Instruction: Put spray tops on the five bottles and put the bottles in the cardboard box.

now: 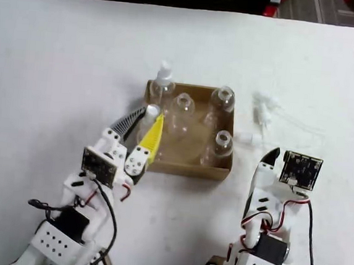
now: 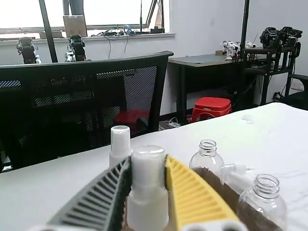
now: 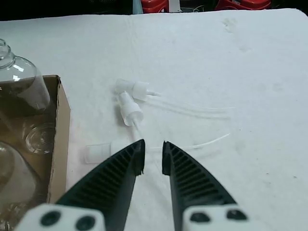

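Observation:
The cardboard box [image 1: 189,166] sits mid-table. Three clear bottles without tops stand in it [image 1: 183,106] [image 1: 222,99] [image 1: 223,143]. At the box's back left corner stands a bottle with a white spray top [image 1: 163,80] [image 2: 120,142]. My left gripper [image 1: 149,113] [image 2: 147,166], one finger grey and one yellow, is shut on the spray top of another bottle [image 2: 147,192] at the box's left side. My right gripper [image 1: 271,154] [image 3: 153,153] hangs just right of the box, slightly open and holding nothing. Three loose spray tops [image 3: 132,88] [image 3: 129,109] [image 3: 103,151] lie just beyond it.
The loose tops' thin dip tubes [image 3: 192,108] trail to the right across the white table [image 1: 59,66]. The box's right wall [image 3: 60,134] stands close beside my right gripper. Chairs and desks show behind the table in the left wrist view.

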Controlling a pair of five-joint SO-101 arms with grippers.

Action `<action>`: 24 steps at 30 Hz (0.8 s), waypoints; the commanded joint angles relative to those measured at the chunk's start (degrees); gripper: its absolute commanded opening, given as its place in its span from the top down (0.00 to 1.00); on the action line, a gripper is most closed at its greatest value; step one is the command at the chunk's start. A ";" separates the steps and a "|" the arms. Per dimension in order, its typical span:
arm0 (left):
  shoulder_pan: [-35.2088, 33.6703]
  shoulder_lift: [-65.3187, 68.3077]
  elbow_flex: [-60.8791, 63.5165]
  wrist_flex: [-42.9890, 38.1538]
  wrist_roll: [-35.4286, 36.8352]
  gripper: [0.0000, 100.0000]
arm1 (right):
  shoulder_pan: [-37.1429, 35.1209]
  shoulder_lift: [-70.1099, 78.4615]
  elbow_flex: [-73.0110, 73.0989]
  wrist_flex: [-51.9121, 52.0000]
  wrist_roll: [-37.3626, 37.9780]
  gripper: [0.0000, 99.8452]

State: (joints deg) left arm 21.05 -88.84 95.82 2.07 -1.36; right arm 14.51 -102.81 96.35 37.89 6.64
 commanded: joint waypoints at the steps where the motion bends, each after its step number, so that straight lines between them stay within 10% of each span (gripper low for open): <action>1: -0.40 -1.01 -0.09 -1.49 1.14 0.98 | -0.31 -0.40 0.53 -1.63 0.79 0.95; 24: -2.24 -1.01 -4.31 10.46 9.58 0.87 | -0.40 -0.40 0.53 -1.63 0.79 0.95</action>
State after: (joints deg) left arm 20.97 -89.01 96.26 8.84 7.08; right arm 14.51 -102.81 96.35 37.89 6.64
